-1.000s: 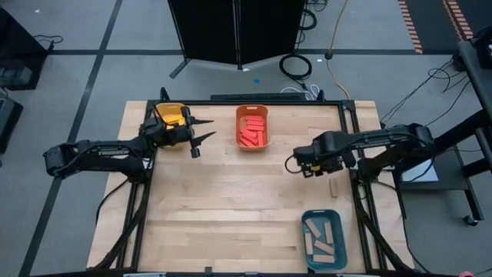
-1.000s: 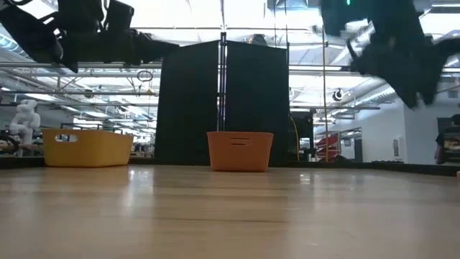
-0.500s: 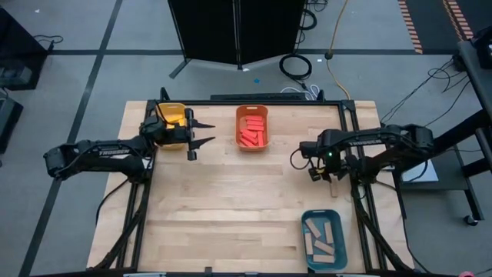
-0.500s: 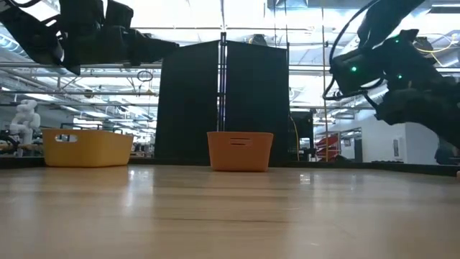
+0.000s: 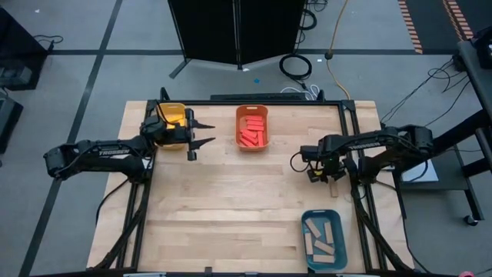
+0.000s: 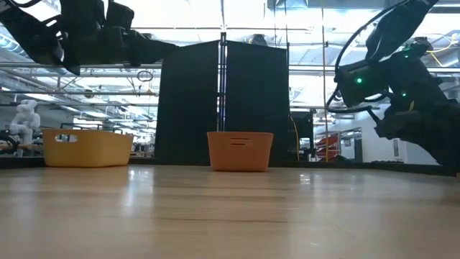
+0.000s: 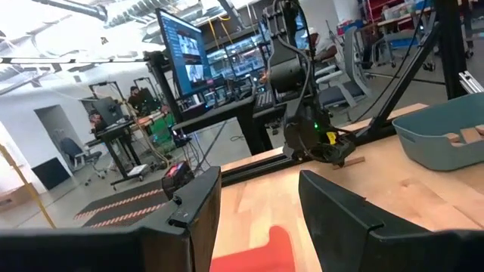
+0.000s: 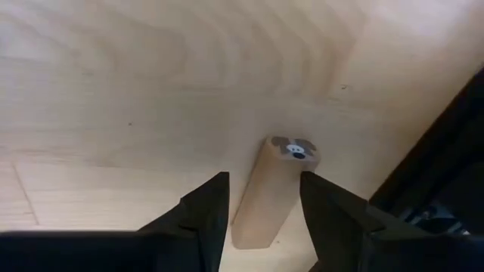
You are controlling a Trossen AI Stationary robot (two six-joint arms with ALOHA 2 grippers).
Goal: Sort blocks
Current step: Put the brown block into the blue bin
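Tan block [image 8: 271, 195]: lies flat on table near right edge, beside the dark frame rail; one end face shows a dark knot mark. In high view mostly visible just below right gripper.
Right gripper [image 5: 332, 178]: low over the tan block, pointing down; fingers [image 8: 203, 215] stand either side of the block w/ a gap to each side, not clamped. State: part open, straddling the block, nothing held.
Tan blocks in bin [image 5: 321, 237]: several lie loose in teal bin [image 5: 304, 229], near front right of table.
Red blocks [image 5: 251, 131]: several lie in orange bin [image 5: 250, 111], rear centre of table.
Yellow bin [image 5: 171, 112]: rear left of table; contents partly hidden by left arm, can't tell.
Left gripper [image 5: 204, 132]: raised above table between yellow bin and orange bin, pointing toward the orange bin; fingers [image 7: 198, 215] apart, nothing between them. State: open, empty.
Table [image 5: 231, 200]: light wood top, dark frame rails at the sides.
Low view: orange bin and yellow bin stand on far table edge; both arms hang above the surface.
Bkgd: black panel [image 6: 223, 101] behind the table; desks, monitors in room beyond.
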